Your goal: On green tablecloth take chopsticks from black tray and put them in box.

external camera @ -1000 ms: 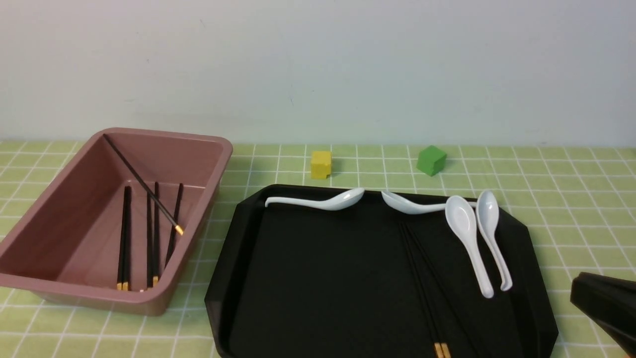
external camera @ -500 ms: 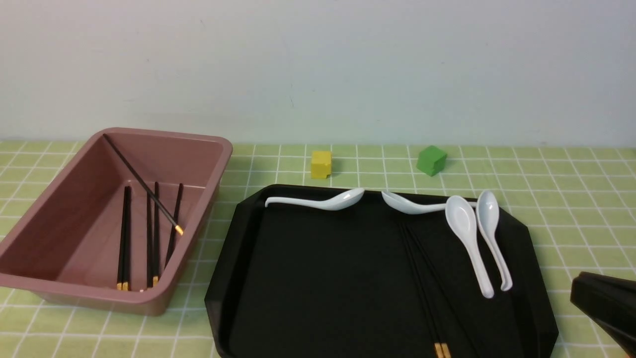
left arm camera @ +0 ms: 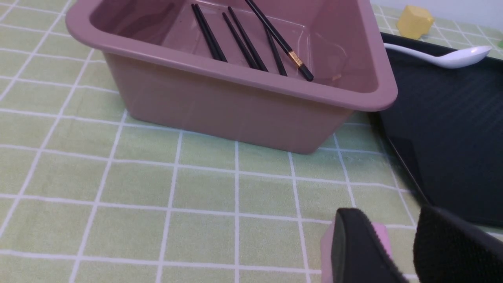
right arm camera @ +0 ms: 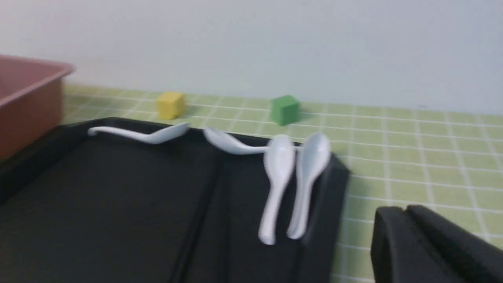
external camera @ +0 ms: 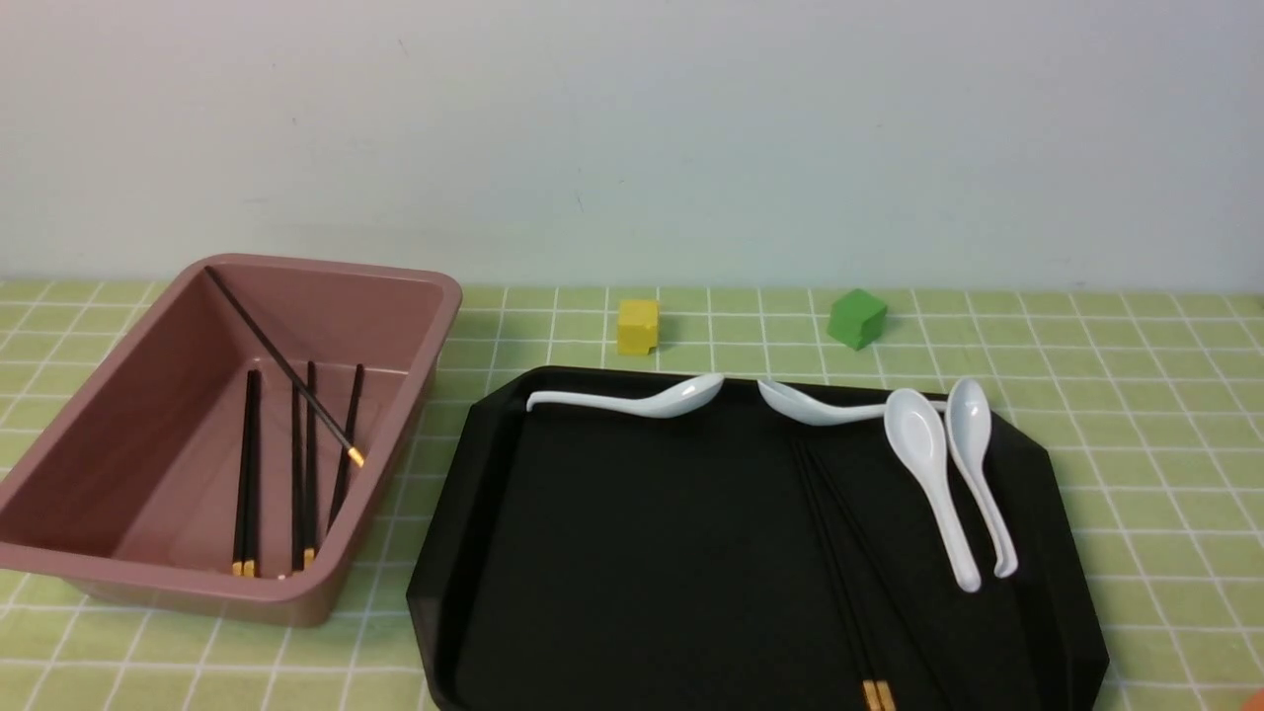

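The long thin black chopsticks with yellow-gold bands (external camera: 849, 583) that I have yet to move lie on the large glossy black rectangular tray with cut corners (external camera: 592, 553), running from near its far rim toward its near edge, just left of two of the white ceramic spoons (external camera: 928, 474). Two more white spoons rest along the tray's far rim. Other black chopsticks (external camera: 296, 464) already lie in the deep pinkish-brown plastic box with a rolled rim (external camera: 118, 395), most flat on its floor and one leaning from the far left corner down toward the right wall. The box stands just left of the tray on the light yellow-green tablecloth with its grid of thin white lines (external camera: 1136, 395).

Beyond the tray, a small yellow cube (external camera: 638, 326) and a small green cube (external camera: 856, 318) sit apart on the cloth near the wall.

My left gripper (left arm camera: 393, 247) hangs low over the cloth near the box's front, its black fingers (left arm camera: 353, 243) spread apart and empty. My right gripper (right arm camera: 408, 220) hovers off the tray's right side over the cloth; its two dark fingers sit pressed almost together with only a thin seam between them, holding nothing.
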Controlling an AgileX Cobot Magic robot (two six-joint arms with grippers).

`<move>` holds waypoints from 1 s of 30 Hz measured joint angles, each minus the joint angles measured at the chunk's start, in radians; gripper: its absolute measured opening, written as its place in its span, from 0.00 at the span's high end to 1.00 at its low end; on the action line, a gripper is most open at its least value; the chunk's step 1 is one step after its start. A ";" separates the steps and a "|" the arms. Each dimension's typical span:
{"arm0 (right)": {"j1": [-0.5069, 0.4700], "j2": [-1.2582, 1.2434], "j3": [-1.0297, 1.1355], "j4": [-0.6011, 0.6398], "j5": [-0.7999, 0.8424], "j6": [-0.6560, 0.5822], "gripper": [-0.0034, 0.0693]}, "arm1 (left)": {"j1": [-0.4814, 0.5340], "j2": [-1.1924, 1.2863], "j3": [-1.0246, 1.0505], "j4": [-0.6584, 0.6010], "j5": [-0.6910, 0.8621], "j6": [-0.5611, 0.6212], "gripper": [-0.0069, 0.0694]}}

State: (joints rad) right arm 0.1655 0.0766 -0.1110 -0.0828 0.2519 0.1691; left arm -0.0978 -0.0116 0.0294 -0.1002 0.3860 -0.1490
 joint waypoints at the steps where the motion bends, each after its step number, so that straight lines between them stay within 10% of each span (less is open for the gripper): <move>1: -0.045 -0.025 0.026 0.000 0.005 0.000 0.88 | 0.000 0.000 0.000 0.000 0.000 0.000 0.60; 8: -0.193 -0.086 0.135 0.001 0.047 0.000 0.86 | 0.000 0.000 0.000 0.000 0.000 0.000 0.60; 30: -0.090 -0.086 0.130 0.008 0.110 -0.001 0.83 | 0.000 0.000 0.000 -0.001 0.000 0.000 0.60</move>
State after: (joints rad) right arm 0.0755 -0.0097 0.0193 -0.0752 0.3618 0.1679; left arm -0.0978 -0.0116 0.0294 -0.1011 0.3860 -0.1490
